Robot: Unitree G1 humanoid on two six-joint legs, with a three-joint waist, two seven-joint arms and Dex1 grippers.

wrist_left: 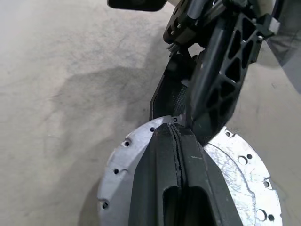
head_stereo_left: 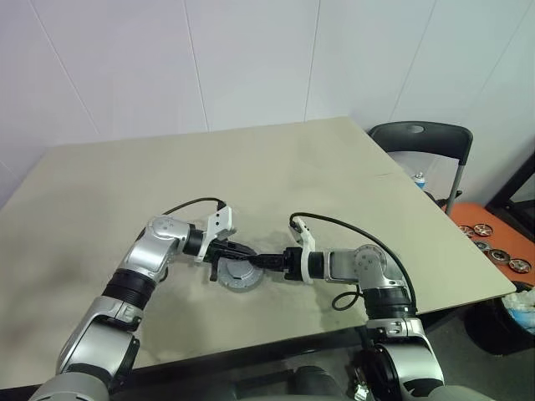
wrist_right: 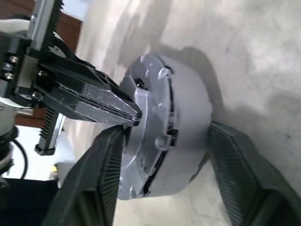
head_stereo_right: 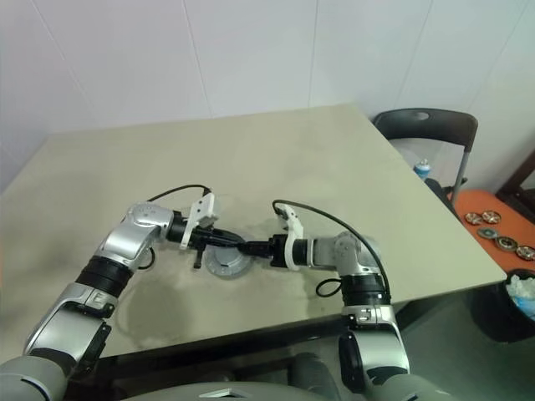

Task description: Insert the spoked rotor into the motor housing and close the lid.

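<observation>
Right gripper (wrist_right: pixel 162 141) straddled motor housing (wrist_right: pixel 183 117), fingers either side, contact unclear. Left gripper (wrist_left: pixel 176 141) clenched shut, tips pressed on lid (wrist_left: pixel 136 150).

Silver-grey motor housing (wrist_right: pixel 174 127); beige table (head_stereo_left: pixel 251 167); black fingers (wrist_left: pixel 221 80); black chair (head_stereo_left: pixel 418 138).

Both arms reach inward, tips meeting: left gripper (wrist_left: pixel 176 141) fingers pressed together, pointing right and slightly down; right gripper (wrist_right: pixel 164 141) fingers spread apart, pointing left toward it.
</observation>
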